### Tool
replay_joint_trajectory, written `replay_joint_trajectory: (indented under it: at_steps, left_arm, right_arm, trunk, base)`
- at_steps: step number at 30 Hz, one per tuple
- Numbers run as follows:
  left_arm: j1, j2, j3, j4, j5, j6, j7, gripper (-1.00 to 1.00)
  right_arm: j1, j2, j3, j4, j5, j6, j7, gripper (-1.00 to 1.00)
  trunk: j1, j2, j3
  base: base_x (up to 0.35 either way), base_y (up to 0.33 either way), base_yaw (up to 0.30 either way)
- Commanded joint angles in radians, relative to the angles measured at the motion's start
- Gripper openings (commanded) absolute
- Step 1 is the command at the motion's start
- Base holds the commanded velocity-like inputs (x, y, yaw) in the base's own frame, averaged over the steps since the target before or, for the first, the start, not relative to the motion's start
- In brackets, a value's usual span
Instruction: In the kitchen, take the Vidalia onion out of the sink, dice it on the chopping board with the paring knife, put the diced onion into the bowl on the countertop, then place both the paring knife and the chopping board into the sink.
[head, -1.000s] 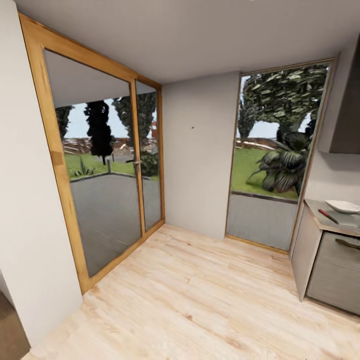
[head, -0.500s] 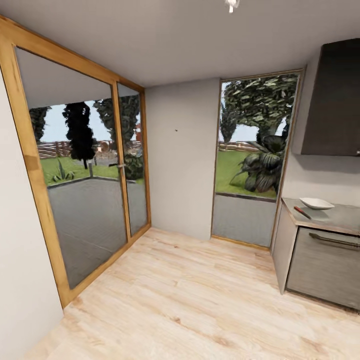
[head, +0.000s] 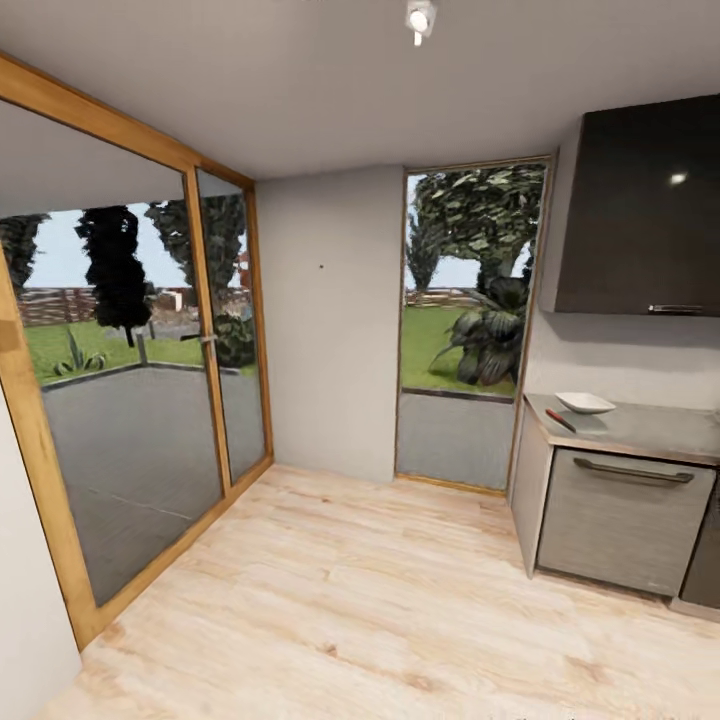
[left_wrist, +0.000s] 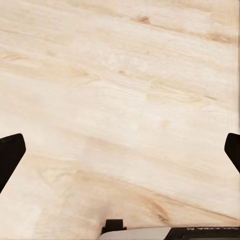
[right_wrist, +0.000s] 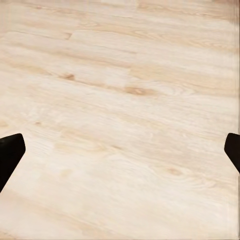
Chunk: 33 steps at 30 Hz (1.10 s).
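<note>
Onion first, and we have no sight of it yet: we judge it sits in a sink somewhere off to the right, so the whole job is ahead of us. Nearest to us, both wrist cameras look straight down at pale wooden floor (left_wrist: 120, 100). Our left gripper (left_wrist: 120, 150) shows its two dark fingertips (left_wrist: 10, 155) at opposite edges of its picture, spread wide with nothing between them. Our right gripper (right_wrist: 120, 150) is the same, fingers (right_wrist: 10, 155) flung apart over bare planks, carrying nothing.

Now the change. Over the last second the whole head picture slides left: the big glass doors (head: 130, 380) drift toward the left edge, the tall window (head: 465, 320) moves toward the middle, and a ceiling spotlight (head: 421, 18) comes in at the top. That is our camera swinging right, not the room shifting. More kitchen opens up on the right as a result, including a dark wall cabinet (head: 640, 210) and a drawer front with its bar handle (head: 632, 470).

Far right, the countertop (head: 650, 428) shows more of its grey length. On it the white bowl (head: 585, 402) rests near the end, and the paring knife (head: 560, 420), red-handled, lies just beside it on the near side. We judge the turn is bringing us round toward the worktop; the approach across the floor is yet to come.
</note>
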Motion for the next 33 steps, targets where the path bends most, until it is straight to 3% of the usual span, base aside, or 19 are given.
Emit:
replay_joint_trajectory:
  at_steps: [1,33]
  left_arm:
    - [0.001,0.001,-0.002,-0.001,0.003,-0.001,-0.001,1.00]
    - [0.001,0.002,-0.002,-0.003,0.003,-0.003,-0.001,1.00]
  right_arm:
    - [0.001,0.000,0.001,-0.001,-0.002,-0.001,0.001,1.00]
    - [0.001,0.000,0.001,-0.001,-0.002,-0.001,0.001,1.00]
  trunk:
    - [0.000,0.000,0.001]
    - [0.000,0.000,0.038]
  base:
    - [0.000,0.000,-0.217]
    - [0.000,0.000,-0.217]
